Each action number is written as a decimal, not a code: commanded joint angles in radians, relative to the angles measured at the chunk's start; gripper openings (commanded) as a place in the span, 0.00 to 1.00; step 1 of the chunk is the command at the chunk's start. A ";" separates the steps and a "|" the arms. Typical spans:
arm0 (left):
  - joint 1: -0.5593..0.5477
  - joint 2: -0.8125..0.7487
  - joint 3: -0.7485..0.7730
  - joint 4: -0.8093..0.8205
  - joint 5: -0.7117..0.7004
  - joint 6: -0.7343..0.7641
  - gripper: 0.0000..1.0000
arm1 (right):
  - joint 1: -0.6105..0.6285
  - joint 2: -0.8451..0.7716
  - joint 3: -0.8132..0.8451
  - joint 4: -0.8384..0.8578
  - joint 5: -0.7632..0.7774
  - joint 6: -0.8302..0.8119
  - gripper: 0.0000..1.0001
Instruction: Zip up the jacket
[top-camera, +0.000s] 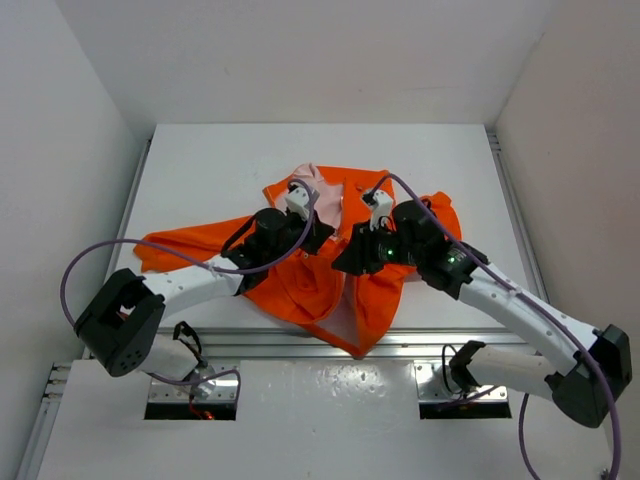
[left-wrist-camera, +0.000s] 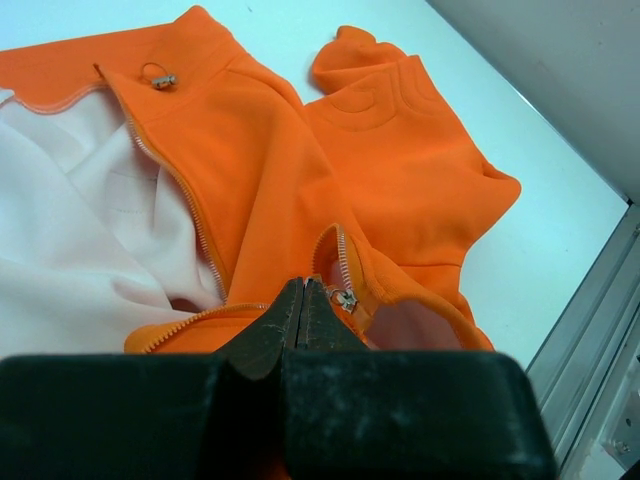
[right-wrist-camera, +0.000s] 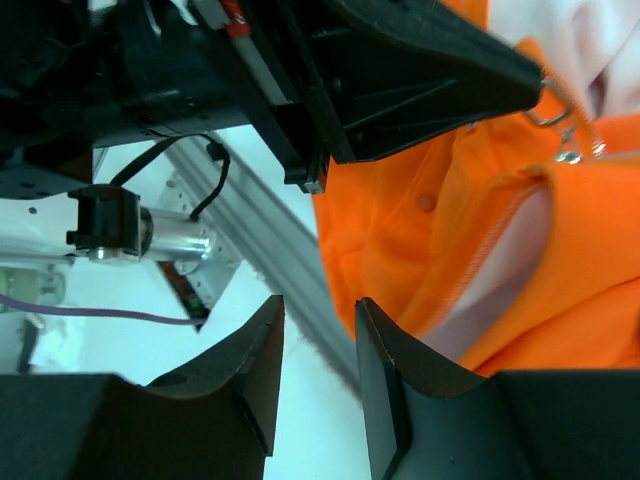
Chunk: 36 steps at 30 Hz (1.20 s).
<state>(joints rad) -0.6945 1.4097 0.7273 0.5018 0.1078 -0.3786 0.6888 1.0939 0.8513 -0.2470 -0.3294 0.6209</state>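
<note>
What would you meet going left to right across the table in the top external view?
jacket's outstretched sleeve → left gripper → right gripper → jacket's bunched other side

This is looking like a robotics lab, with a small test cell in it. A plain white surface (top-camera: 200, 160) is sitting inside bare white panels (top-camera: 60, 120) that are closing it on the left, the right and the back. Two black and white robot arms, the left arm (top-camera: 190, 290) and the right arm (top-camera: 520, 310), are standing bolted at its near edge. Purple cables (top-camera: 75, 265) are looping from them, and an aluminium rail (top-camera: 260, 346) is running along that edge.
</note>
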 joint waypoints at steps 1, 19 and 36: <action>-0.016 -0.037 0.031 0.012 -0.036 -0.011 0.00 | 0.034 0.023 0.049 -0.009 0.036 0.132 0.34; -0.057 -0.068 0.070 -0.092 -0.140 -0.123 0.00 | 0.120 0.195 0.157 -0.167 0.552 0.184 0.49; -0.057 -0.114 0.031 -0.060 0.086 -0.239 0.00 | 0.091 0.228 0.134 -0.172 0.560 0.249 0.48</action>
<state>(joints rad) -0.7429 1.3369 0.7563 0.3908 0.1421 -0.5755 0.7914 1.3140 0.9714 -0.4286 0.2020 0.8345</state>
